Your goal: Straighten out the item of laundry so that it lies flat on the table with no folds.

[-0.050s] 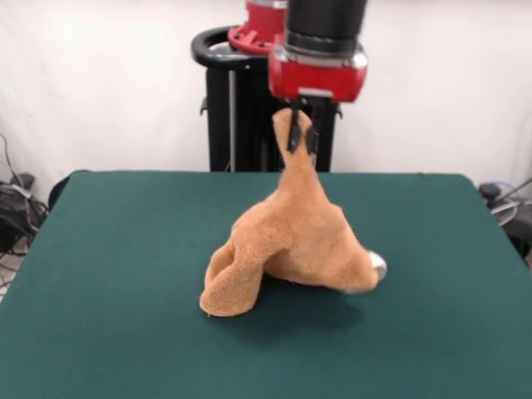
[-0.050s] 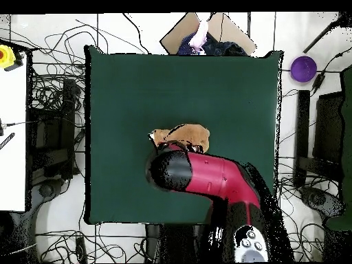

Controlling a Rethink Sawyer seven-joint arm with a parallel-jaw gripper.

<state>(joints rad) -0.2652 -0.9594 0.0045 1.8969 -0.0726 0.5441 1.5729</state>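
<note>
The claw (image 1: 301, 137) pinches the towel (image 1: 291, 241) and holds it up in a bunch over the counter (image 1: 125, 249); no flattening is done yet.

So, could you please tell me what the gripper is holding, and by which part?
The gripper holds the orange towel by a pinched-up peak of cloth, jaws shut on it; the rest hangs down above the table.

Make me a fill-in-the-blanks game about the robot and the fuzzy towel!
1. The gripper is pinching the towel at its ____.
2. The table top is dark ____.
3. The towel's bottom end hangs above the ____.
4. In the overhead view, the red arm hides part of the ____.

Missing words: top; green; table; towel
</note>
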